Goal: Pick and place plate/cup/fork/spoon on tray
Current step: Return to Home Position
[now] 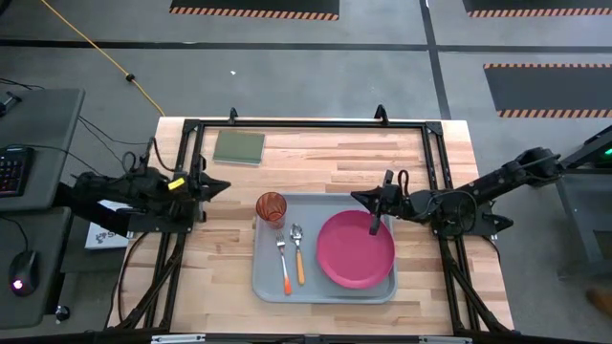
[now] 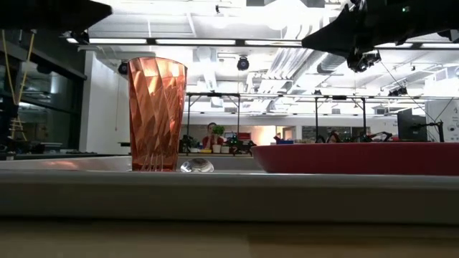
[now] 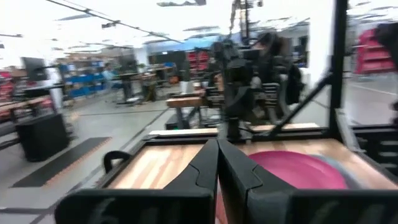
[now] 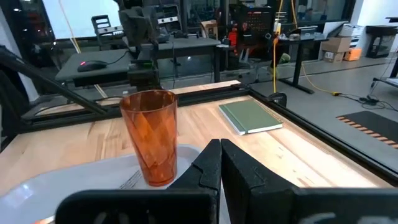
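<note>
The grey-blue tray (image 1: 263, 279) lies at the table's middle near side. On it the pink plate (image 1: 355, 250) rests flat at the right, the orange cup (image 1: 272, 206) stands upright in the far left corner, and the fork (image 1: 283, 260) and spoon (image 1: 298, 252) lie side by side between them. My right gripper (image 1: 363, 198) is shut and empty above the tray's far edge, by the plate's far rim. My left gripper (image 1: 222, 187) is shut and empty at the table's left side, clear of the tray. The cup also shows in the right wrist view (image 4: 151, 135).
A flat green pad (image 1: 239, 146) lies at the table's far left. A black metal frame (image 1: 306, 124) runs round the table's edges. Bare wood lies left and right of the tray.
</note>
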`<action>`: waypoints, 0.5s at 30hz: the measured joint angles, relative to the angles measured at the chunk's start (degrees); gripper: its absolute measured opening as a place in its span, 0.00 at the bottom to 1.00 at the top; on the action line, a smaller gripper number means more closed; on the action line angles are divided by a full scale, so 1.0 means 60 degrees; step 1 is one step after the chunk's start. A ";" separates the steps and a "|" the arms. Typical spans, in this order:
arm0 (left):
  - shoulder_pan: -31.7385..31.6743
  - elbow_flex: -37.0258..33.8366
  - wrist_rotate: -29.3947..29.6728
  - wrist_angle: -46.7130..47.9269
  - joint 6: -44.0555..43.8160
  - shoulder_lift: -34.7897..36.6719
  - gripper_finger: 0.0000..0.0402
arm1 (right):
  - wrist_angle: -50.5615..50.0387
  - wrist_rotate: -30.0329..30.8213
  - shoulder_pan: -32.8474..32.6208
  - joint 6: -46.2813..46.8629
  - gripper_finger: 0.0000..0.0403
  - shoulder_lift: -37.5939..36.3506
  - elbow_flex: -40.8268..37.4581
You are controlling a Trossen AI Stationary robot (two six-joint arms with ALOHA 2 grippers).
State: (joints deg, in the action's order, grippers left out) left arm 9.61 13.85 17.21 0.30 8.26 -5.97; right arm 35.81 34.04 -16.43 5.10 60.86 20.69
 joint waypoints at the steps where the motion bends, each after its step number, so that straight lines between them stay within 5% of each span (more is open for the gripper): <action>1: 0.0000 0.0000 -0.0189 0.0257 -0.0016 0.0235 0.00 | -0.0003 -0.0002 -0.0024 -0.0011 0.00 0.0000 0.0000; 7: 0.0003 -0.0143 -0.1681 0.1021 -0.0019 0.0824 0.00 | -0.0007 0.0000 -0.0011 -0.0029 0.00 0.0040 0.0000; 15: -0.0332 -0.1331 -0.1966 -0.0336 0.0440 0.0960 0.00 | -0.0007 0.0000 -0.0011 -0.0184 0.00 0.0040 0.0000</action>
State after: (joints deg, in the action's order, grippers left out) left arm 7.61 5.86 5.41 -1.72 10.90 -0.22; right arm 35.77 34.04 -16.49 4.00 61.10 20.69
